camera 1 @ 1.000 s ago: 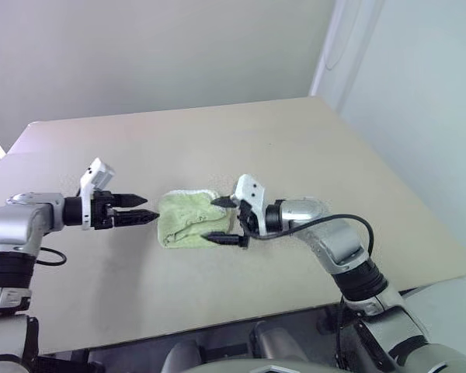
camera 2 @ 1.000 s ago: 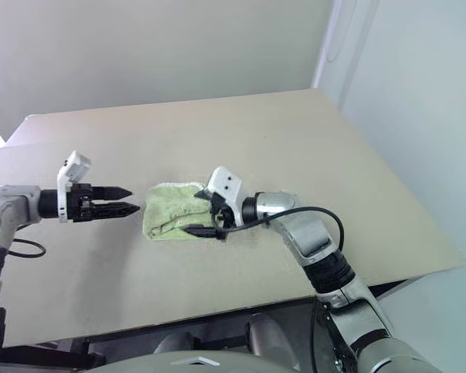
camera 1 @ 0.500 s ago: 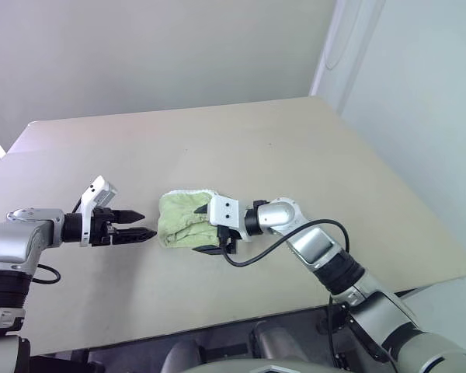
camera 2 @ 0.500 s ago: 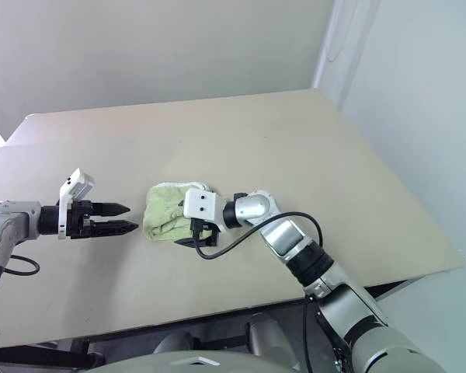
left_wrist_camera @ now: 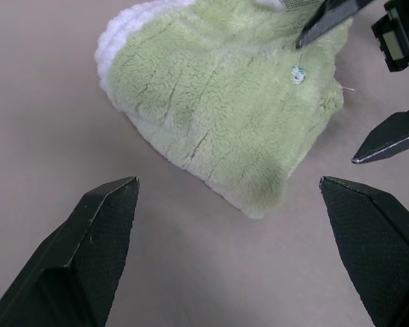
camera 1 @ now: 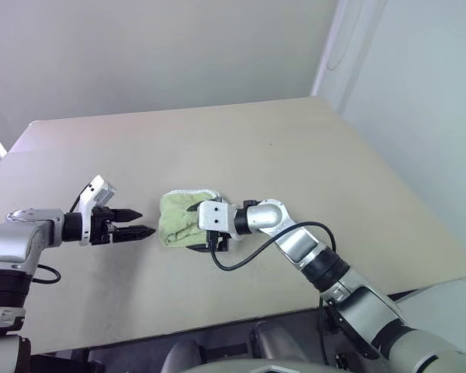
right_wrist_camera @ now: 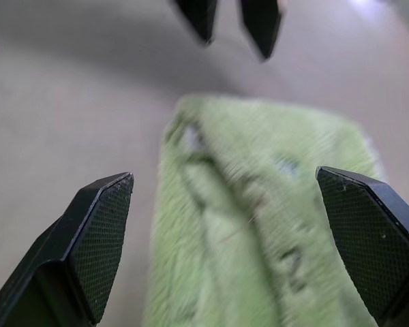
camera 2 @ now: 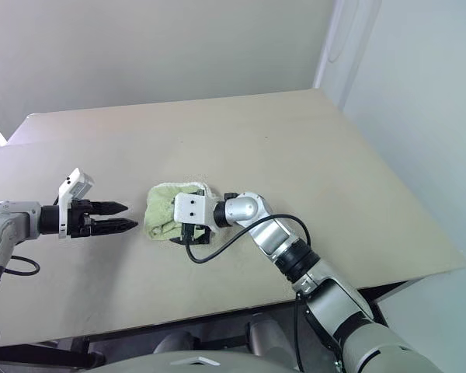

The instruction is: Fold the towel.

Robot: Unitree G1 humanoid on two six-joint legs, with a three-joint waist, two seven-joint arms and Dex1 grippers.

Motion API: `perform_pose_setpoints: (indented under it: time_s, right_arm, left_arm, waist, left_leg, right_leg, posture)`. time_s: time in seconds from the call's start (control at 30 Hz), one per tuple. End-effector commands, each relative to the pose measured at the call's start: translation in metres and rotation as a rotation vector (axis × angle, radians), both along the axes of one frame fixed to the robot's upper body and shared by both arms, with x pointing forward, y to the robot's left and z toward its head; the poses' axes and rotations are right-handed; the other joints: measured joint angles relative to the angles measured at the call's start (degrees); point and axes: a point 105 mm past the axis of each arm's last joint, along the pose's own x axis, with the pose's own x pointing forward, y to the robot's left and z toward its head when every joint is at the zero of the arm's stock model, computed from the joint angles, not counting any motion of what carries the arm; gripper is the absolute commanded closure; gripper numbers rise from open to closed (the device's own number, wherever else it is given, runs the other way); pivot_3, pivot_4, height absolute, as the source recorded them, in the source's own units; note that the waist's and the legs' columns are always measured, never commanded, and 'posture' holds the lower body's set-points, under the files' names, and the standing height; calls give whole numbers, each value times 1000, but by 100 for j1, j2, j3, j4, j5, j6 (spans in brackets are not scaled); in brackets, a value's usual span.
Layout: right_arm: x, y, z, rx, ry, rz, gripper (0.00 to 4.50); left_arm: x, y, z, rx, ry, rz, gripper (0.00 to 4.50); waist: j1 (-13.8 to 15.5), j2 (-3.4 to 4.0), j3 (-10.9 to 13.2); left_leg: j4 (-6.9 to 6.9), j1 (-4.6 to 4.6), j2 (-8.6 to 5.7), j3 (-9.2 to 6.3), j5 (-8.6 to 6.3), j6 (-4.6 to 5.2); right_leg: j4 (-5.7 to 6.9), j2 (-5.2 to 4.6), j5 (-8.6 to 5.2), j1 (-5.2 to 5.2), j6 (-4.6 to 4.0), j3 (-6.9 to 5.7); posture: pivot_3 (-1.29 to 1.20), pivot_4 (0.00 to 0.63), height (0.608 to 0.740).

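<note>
The towel (camera 1: 177, 218) is a lime-green bundle with a whitish hem, lying folded on the beige table (camera 1: 295, 148) near its middle. My left gripper (camera 1: 147, 221) hovers open just left of it, pointing at it and a short gap away. My right gripper (camera 1: 193, 227) comes in from the towel's right end and is open. One finger reaches over the cloth's top and the other lies by its front edge. In the left wrist view the towel (left_wrist_camera: 225, 102) lies ahead of the wide-spread fingers (left_wrist_camera: 95, 252). In the right wrist view the towel (right_wrist_camera: 259, 231) lies between the fingers (right_wrist_camera: 88, 238).
A black cable (camera 1: 256, 250) loops from my right wrist onto the table beside the towel. The table's front edge (camera 1: 217, 318) runs close below both arms. A pale wall (camera 1: 140, 54) stands behind the far edge.
My right gripper has rolled and slid left and down, so its fingers now straddle the towel's right end. My left gripper has sunk slightly, still open. The towel has stayed put.
</note>
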Motion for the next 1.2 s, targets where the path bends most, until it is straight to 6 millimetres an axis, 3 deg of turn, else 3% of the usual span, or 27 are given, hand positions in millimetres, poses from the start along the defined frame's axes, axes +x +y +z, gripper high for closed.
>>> perform_pose_setpoints:
  time_s: [0.03,0.17,0.43,0.67,0.97,1.1,1.2]
  right_arm:
    - [1,0,2,-45,-42,24,0]
    - [13,2,0,-57,-102,-26,0]
    - [16,3,-9,-102,-147,-17,0]
    - [21,6,-5,-100,-224,-12,0]
    - [25,8,-5,-103,-283,-21,3115]
    - [29,11,7,-46,-297,-57,4491]
    - [34,14,25,45,-292,-108,4491]
  left_arm:
    - [7,1,10,10,-50,-1,26]
    - [8,-1,8,9,-50,-1,26]
    - [9,1,6,20,-55,6,26]
    - [11,3,6,25,-64,17,26]
    - [15,4,7,31,-76,26,0]
    - [17,4,7,32,-80,28,0]
    - [18,3,7,33,-82,28,0]
  waist:
    - [0,0,0]
    - [-7,0,0]
    - [-3,0,0]
    - [-4,0,0]
    - [-5,-1,-1]
    - [-5,-1,-1]
    - [-8,-1,-1]
  left_leg:
    - [0,0,0,0,0,0]
    - [0,1,0,1,0,0]
    - [0,-1,0,0,0,0]
    - [0,1,0,0,0,0]
    - [0,0,0,0,0,0]
    - [0,1,0,-1,0,0]
    - [0,1,0,-1,0,0]
  right_leg:
    - [0,0,0,0,0,0]
    - [1,0,0,0,0,0]
    - [0,0,1,0,1,0]
    - [1,0,1,0,1,0]
    - [1,0,2,0,2,0]
    - [2,0,3,0,3,0]
    - [3,0,9,0,13,0]
  posture:
    - [0,0,740]
    - [0,0,740]
    - [0,0,740]
    - [0,0,740]
    - [0,0,740]
    - [0,0,740]
    - [0,0,740]
